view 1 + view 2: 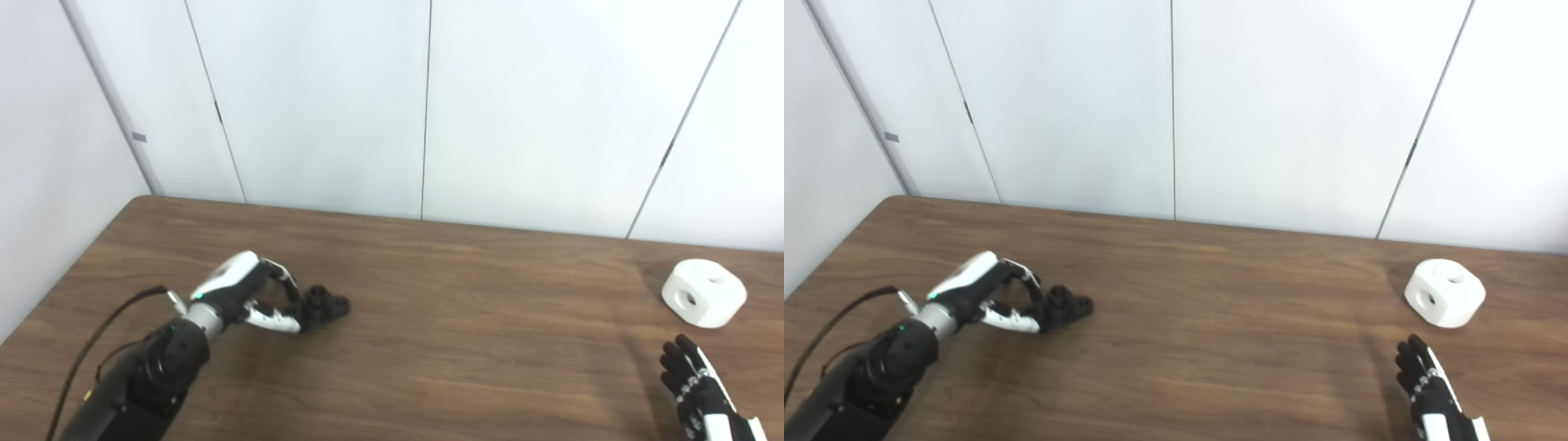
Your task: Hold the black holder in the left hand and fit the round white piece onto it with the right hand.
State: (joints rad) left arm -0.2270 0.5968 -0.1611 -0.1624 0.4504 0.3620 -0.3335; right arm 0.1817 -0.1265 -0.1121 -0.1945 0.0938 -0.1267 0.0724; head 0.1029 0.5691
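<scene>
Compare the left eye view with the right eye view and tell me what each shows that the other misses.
Only the left eye view: nothing of the task; its frame just sits further left, so everything appears shifted right.
Only the right eye view: more table to the right of the round white piece.
Both: the left hand at the black holder, which lies on the table, and the right hand open, short of the white piece.

The right hand (1427,392) is cut off by the bottom edge — its fingers and the back of the hand show. The left hand (257,300) hides the black holder's (327,304) near-left end — grip unclear.
</scene>
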